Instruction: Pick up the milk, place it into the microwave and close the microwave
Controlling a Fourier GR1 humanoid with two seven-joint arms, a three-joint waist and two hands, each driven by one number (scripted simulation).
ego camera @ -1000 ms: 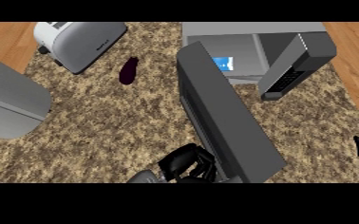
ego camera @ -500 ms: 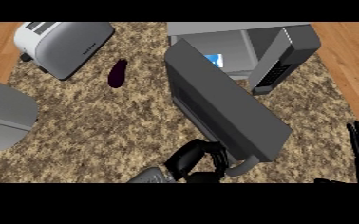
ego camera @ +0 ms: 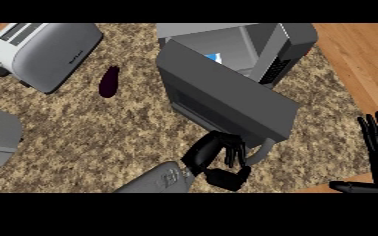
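Since half a second ago: the left hand [ego camera: 214, 152] has climbed up the counter [ego camera: 125, 130] to the door's lower corner, and the right hand [ego camera: 369, 140] now shows more fully at the right edge.
Head view, microwave [ego camera: 294, 39]: sits at the top centre, its cavity facing down into the picture, partly screened by its own door.
Door [ego camera: 221, 97]: a dark slab swung partway across the opening, still ajar (there's a clear gap on the right side).
Handle [ego camera: 263, 152]: pale curved bar at the door's lower right corner.
Milk [ego camera: 214, 58]: inside the microwave, and only a blue-and-white sliver peeks over the door's top edge.
Left hand: right at the door's bottom edge, just beside the handle, fingers and thumb clenched inward with nothing between them.
Right hand: resting at the right edge, fingers straight and up, released, well apart from the door.
Toaster [ego camera: 52, 52]: top left on the counter.
Dark purple object [ego camera: 108, 81]: lying between toaster and microwave, touching neither.
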